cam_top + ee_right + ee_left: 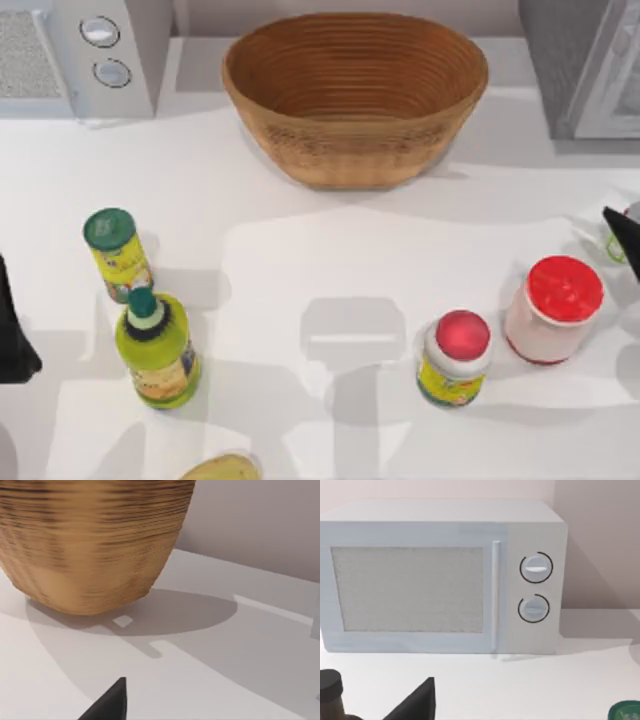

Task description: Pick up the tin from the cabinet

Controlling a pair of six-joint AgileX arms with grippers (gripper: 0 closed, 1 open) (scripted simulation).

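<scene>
At the back centre of the white table [330,260], a woven wicker basket [355,95] is standing upright, showing nothing inside but its ribbed wall. To its left a light grey microwave [75,55] with two round knobs is sitting with its door closed. At the back right corner the cabinet [585,65] is showing as a dark grey box with a pale, white-framed door; whether anything is sitting inside it cannot be told, and no tin can be made out.

Nearer the front, a green-capped can [117,252] and a green bottle [157,347] are standing just beside each other on the left. A red-capped jar [455,357] and a red-lidded white tub [554,309] are standing on the right.

My left gripper [12,330] is hanging at the table's left edge, my right gripper [622,238] at its right edge; whether either one's fingers are spread or pressed together cannot be told.
</scene>
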